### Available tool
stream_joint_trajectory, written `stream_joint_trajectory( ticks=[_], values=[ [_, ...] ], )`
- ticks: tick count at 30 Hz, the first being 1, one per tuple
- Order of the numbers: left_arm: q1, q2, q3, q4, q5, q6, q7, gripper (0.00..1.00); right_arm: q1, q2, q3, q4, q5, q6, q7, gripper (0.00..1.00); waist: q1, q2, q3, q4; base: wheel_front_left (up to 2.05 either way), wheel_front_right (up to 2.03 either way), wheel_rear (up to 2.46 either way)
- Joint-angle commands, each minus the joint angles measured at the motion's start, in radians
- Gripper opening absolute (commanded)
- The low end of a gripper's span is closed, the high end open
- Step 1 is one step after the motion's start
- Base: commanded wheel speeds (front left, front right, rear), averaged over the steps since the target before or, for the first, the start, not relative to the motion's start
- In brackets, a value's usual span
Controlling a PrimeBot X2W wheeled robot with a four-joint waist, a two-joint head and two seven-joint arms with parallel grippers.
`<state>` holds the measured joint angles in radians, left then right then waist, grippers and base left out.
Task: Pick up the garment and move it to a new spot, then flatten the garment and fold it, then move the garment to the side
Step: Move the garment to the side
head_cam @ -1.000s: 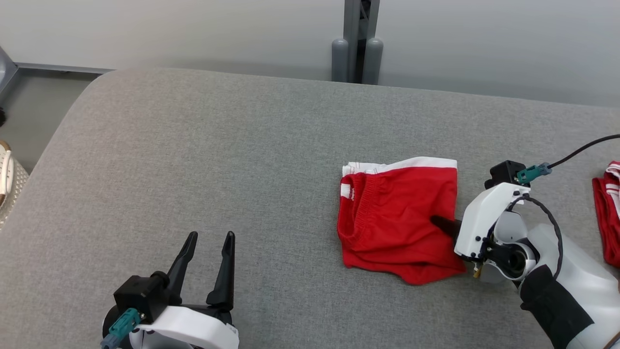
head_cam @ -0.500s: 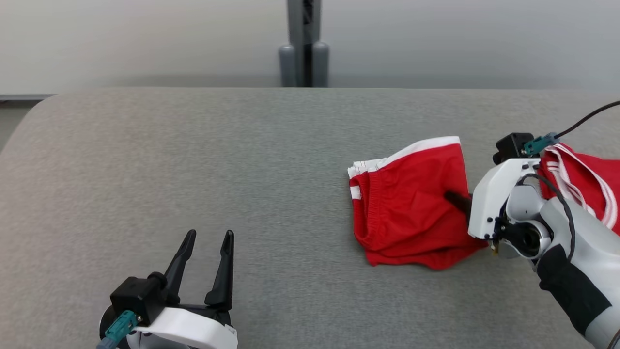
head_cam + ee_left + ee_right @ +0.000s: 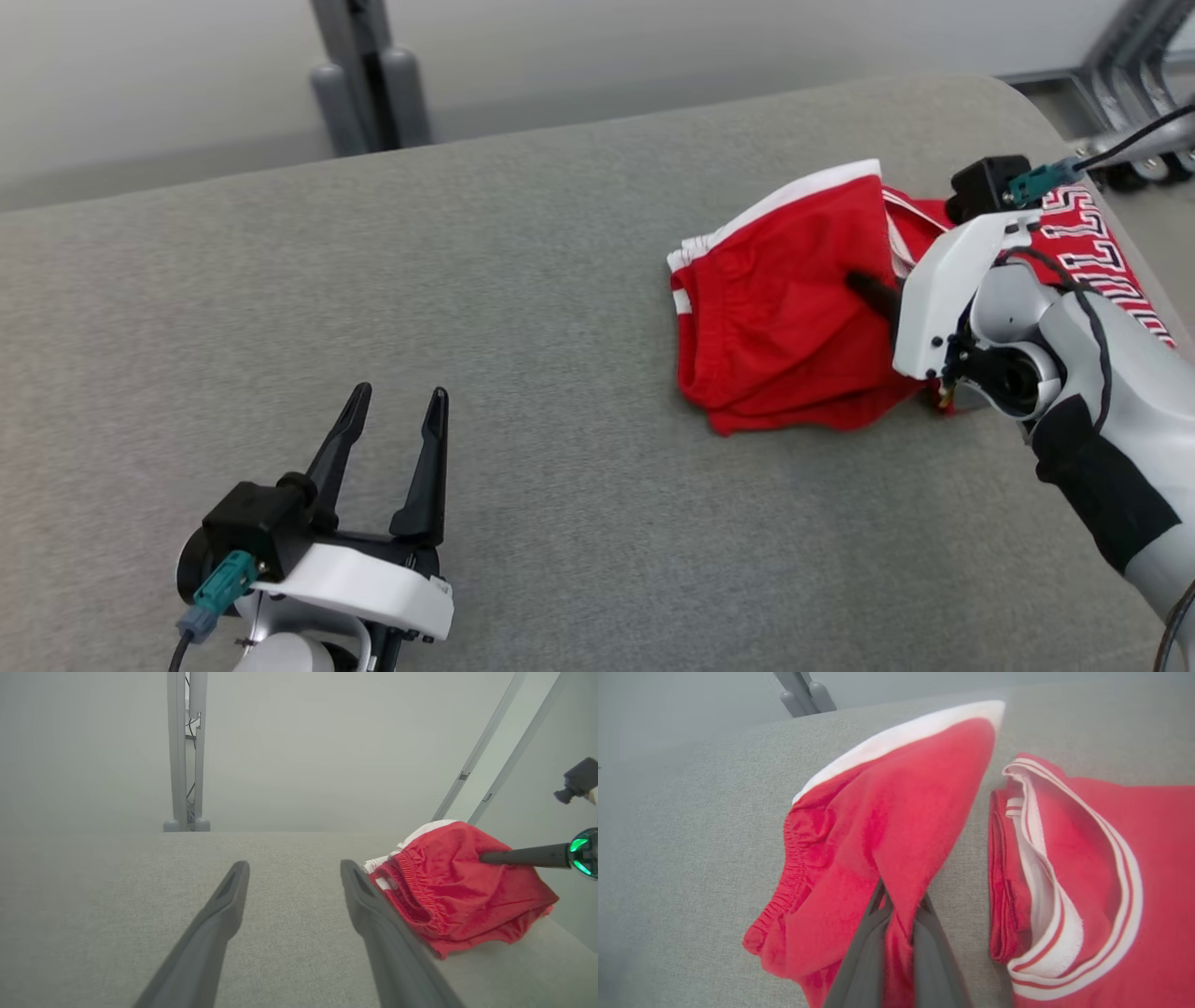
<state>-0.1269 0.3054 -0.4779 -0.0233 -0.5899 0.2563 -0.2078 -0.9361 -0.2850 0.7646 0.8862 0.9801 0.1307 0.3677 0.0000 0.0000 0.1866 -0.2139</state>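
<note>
The right gripper [image 3: 864,283] is clenched on a fold of the red shorts [image 3: 775,308], its fingers [image 3: 861,961] pinching cloth near the right edge. The shorts hang folded from the right gripper over the grey counter [image 3: 467,280], toward its right end. Their white hem is on the far side, and the cloth is gathered at the pinch. Just beside them, further right, lies a red jersey [image 3: 1092,233] with striped trim; I cannot tell whether the two touch near the gripper. The left gripper [image 3: 399,392] rests released at the near left, jaws wide, well apart from the shorts and holding nothing.

The pinch seems to take only the upper layers, so carrying them may pull the fold open. Carried rightward, the shorts could ride onto the jersey and rumple it, or the wrist could snag its collar. The counter's right edge is near, and a long carry may spill cloth over it.
</note>
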Motion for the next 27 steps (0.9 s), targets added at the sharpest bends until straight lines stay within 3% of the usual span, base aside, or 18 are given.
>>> stream_joint_trajectory(
  ticks=[1,16,27],
  values=[
    [-0.027,0.009,0.0,-0.002,0.009,-0.004,0.004,1.0,-0.023,-0.01,-0.009,-0.002,-0.01,0.0,-0.01,0.0,0.0,0.0,0.049,-0.056,0.0,0.0,0.0],
    [-0.041,0.005,-0.004,0.025,0.0,-0.01,-0.003,1.0,-0.071,-0.019,-0.034,-0.032,-0.03,0.0,0.013,0.0,0.0,0.0,0.054,-0.056,0.0,0.0,0.0],
    [-0.029,0.001,-0.001,0.027,-0.008,-0.003,-0.012,1.0,-0.134,-0.103,-0.036,-0.091,-0.089,0.0,0.112,0.0,0.0,0.0,0.042,-0.043,0.0,0.0,0.0]
  ],
)
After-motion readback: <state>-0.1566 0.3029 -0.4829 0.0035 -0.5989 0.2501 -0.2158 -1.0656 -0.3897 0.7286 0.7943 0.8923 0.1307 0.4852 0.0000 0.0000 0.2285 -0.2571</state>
